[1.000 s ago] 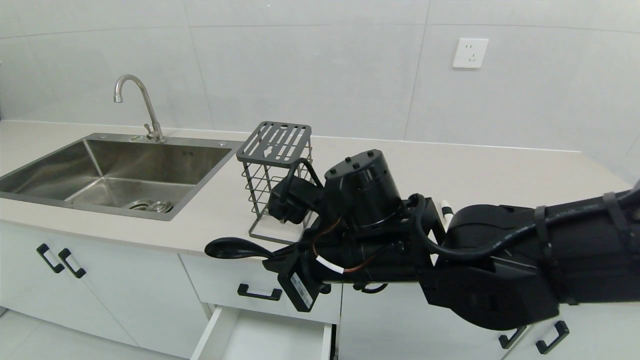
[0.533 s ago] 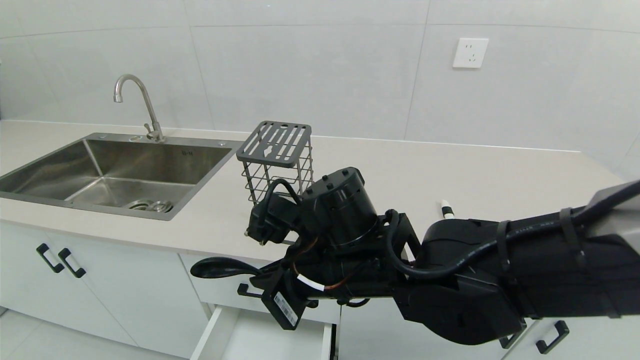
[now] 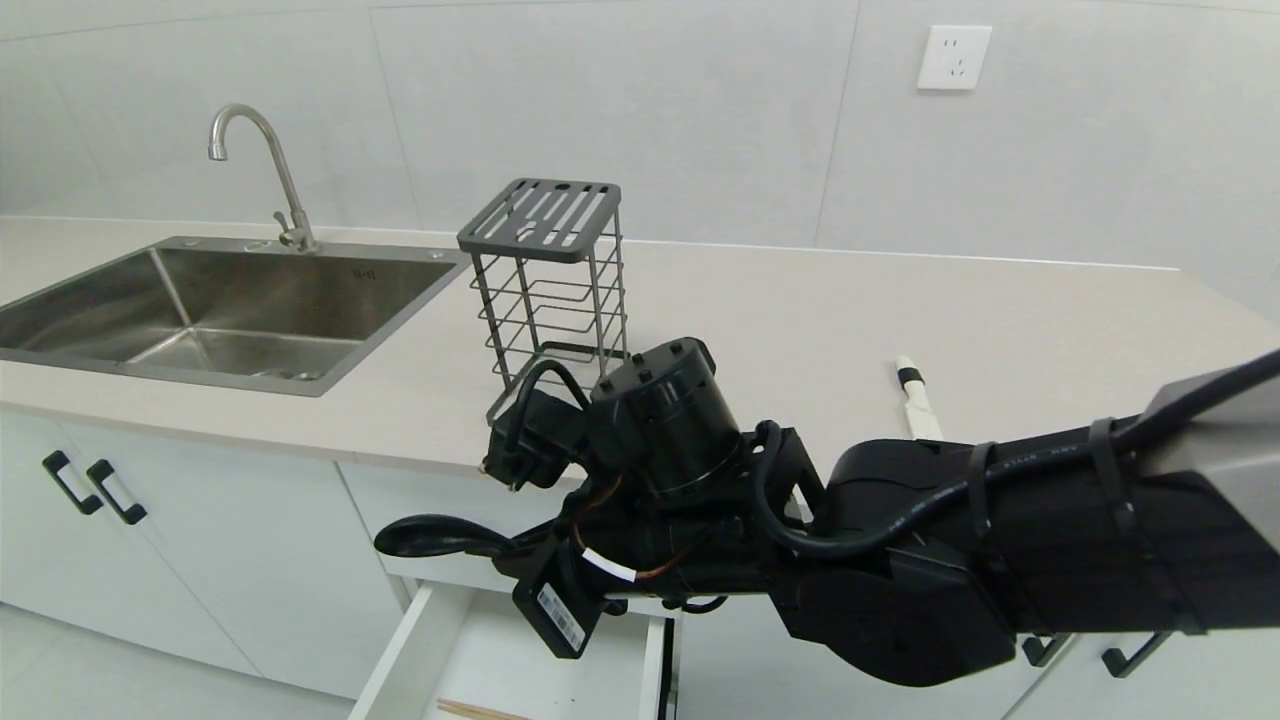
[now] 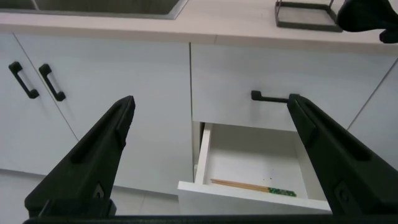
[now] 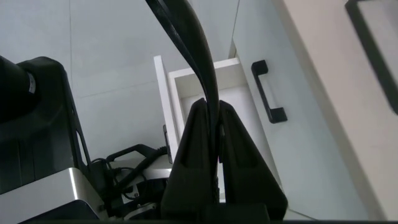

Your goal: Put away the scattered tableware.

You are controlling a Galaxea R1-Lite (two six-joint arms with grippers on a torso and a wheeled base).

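My right gripper (image 3: pixel 522 552) is shut on the handle of a black spoon (image 3: pixel 432 535), held level out past the counter's front edge above an open white drawer (image 3: pixel 412 648). In the right wrist view the spoon (image 5: pixel 186 43) runs out from between the fingers (image 5: pixel 239 149), with the drawer (image 5: pixel 163 93) beyond it. My left gripper (image 4: pixel 211 106) hangs open in front of the cabinets, facing the drawer (image 4: pixel 202 155), which holds a pair of chopsticks (image 4: pixel 252 185). A white utensil with a black band (image 3: pixel 915 395) lies on the counter at the right.
A dark wire rack (image 3: pixel 545 270) stands on the counter (image 3: pixel 800 320) behind the right wrist. The steel sink (image 3: pixel 120 300) with its tap (image 3: pixel 255 160) lies at the left. Cabinet doors with black handles (image 3: pixel 90 485) are below, and a shut drawer front with a handle (image 4: pixel 273 96) sits above the open drawer.
The right arm has carried the spoon only a little left and down; it was already out past the counter's front edge above the drawer. The head camera has also shifted.
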